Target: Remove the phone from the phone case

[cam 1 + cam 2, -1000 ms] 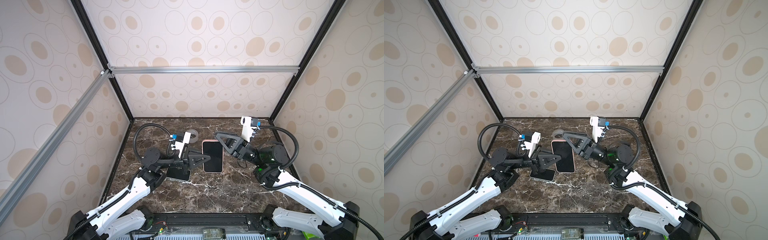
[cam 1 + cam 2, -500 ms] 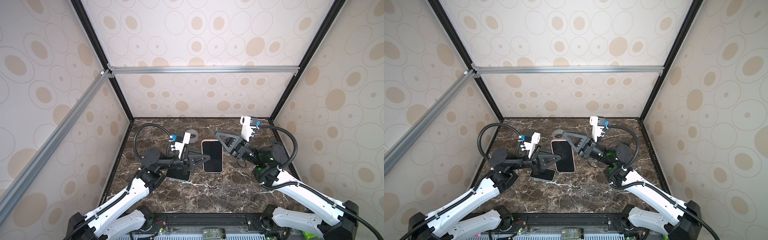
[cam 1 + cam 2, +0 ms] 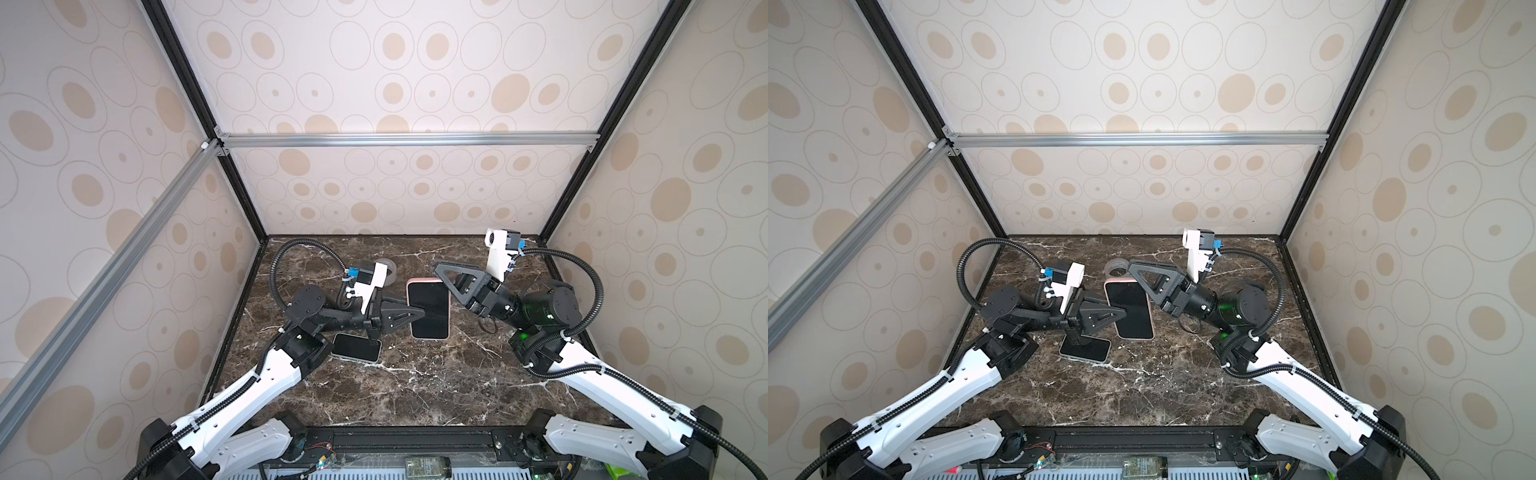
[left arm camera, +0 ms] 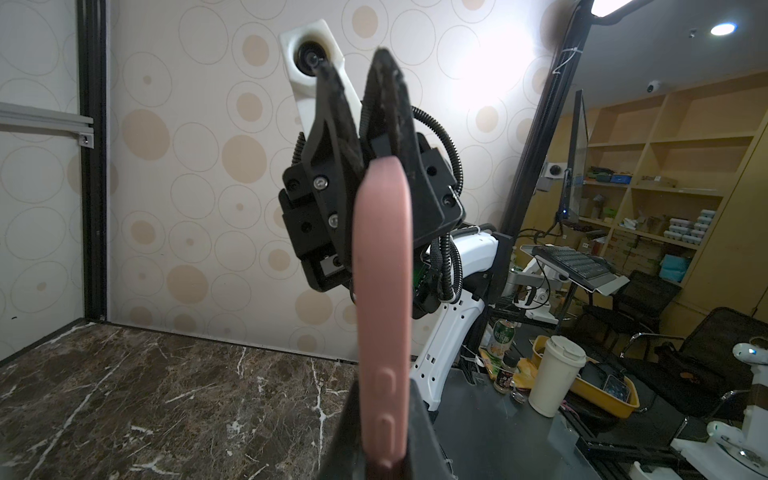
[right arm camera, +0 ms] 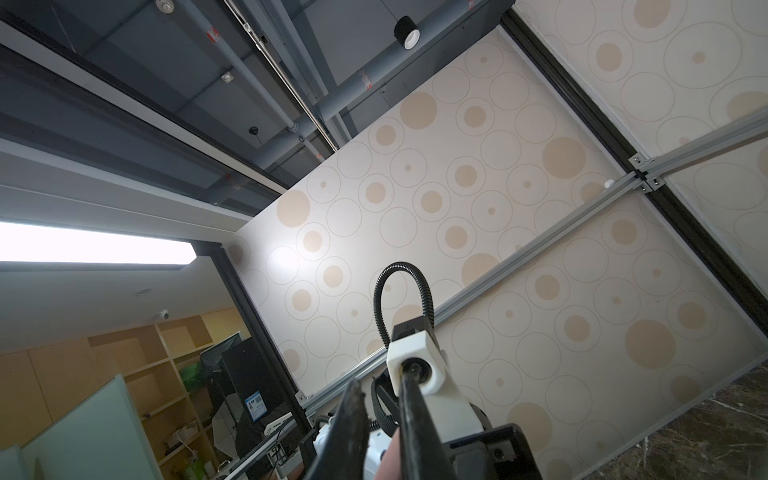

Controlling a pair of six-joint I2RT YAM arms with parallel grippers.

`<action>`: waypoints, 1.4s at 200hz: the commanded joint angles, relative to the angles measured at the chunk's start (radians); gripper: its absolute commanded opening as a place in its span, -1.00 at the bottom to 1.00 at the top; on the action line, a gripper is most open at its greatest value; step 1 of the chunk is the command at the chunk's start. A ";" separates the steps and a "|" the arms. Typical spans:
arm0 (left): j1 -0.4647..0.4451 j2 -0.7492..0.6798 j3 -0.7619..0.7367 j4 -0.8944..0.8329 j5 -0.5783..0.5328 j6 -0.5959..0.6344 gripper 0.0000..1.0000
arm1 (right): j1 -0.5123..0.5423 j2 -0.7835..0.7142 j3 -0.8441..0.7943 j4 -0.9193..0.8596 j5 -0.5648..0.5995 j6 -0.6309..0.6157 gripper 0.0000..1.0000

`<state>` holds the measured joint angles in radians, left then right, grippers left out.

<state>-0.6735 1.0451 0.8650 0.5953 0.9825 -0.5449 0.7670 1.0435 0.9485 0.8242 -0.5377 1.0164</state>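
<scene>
The phone [image 3: 429, 309] [image 3: 1133, 309], black screen up, sits in a pink phone case [image 3: 424, 280] [image 3: 1121, 283] and is held above the marble floor. My left gripper [image 3: 419, 312] [image 3: 1121, 313] is shut on the case's left long edge. In the left wrist view the pink edge with its buttons [image 4: 382, 291] stands between the fingers. My right gripper [image 3: 438, 268] [image 3: 1133, 266] is at the far right corner. The right wrist view shows its jaws [image 5: 382, 380] narrowly apart at the tips, with a bit of pink deep between them.
A second phone [image 3: 356, 347] [image 3: 1084, 348] lies flat on the marble floor [image 3: 415, 386] under my left gripper. A grey tape roll [image 3: 388, 270] [image 3: 1116, 266] lies behind it. Patterned walls close in the left, back and right sides.
The right gripper has stayed at the phone's corner and its jaws have narrowed a little. The left arm and the phone have shifted and tilted slightly.
</scene>
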 commanded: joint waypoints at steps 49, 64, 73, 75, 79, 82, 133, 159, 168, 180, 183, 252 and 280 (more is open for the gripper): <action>0.029 0.070 0.106 -0.077 -0.009 0.168 -1.00 | 0.028 -0.016 0.045 -0.039 -0.131 0.120 -0.91; 0.028 0.073 0.123 -0.098 -0.007 0.192 -1.00 | 0.031 -0.013 0.045 -0.040 -0.137 0.125 -0.91; 0.028 0.075 0.129 -0.105 -0.001 0.204 -1.00 | 0.031 -0.012 0.046 -0.041 -0.139 0.126 -0.91; 0.029 0.076 0.129 -0.105 0.002 0.206 -1.00 | 0.031 -0.012 0.047 -0.041 -0.139 0.126 -0.91; 0.029 0.076 0.132 -0.104 0.007 0.210 -1.00 | 0.033 -0.011 0.048 -0.042 -0.140 0.126 -0.91; 0.028 0.076 0.134 -0.105 0.009 0.214 -1.00 | 0.034 -0.011 0.048 -0.044 -0.141 0.125 -0.91; 0.029 0.078 0.182 -0.182 -0.006 0.299 -1.00 | 0.047 -0.017 0.048 -0.052 -0.149 0.131 -0.86; 0.034 0.084 0.195 -0.191 -0.023 0.313 -1.00 | 0.048 -0.025 0.045 -0.054 -0.148 0.131 -0.81; 0.036 0.085 0.196 -0.188 -0.025 0.309 -1.00 | 0.048 -0.026 0.044 -0.057 -0.150 0.129 -0.80; 0.037 0.089 0.197 -0.180 -0.028 0.306 -1.00 | 0.049 -0.030 0.045 -0.060 -0.151 0.129 -0.78; 0.038 0.089 0.196 -0.177 -0.030 0.304 -1.00 | 0.050 -0.031 0.045 -0.061 -0.151 0.129 -0.78; 0.058 0.107 0.224 -0.187 -0.034 0.322 -1.00 | 0.057 -0.033 0.052 -0.071 -0.168 0.134 -0.73; 0.070 0.114 0.242 -0.194 -0.031 0.328 -1.00 | 0.060 -0.033 0.056 -0.072 -0.174 0.131 -0.66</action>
<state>-0.6434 1.1198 1.0489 0.3981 1.1332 -0.3031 0.7650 1.0161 0.9840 0.7975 -0.6064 1.0317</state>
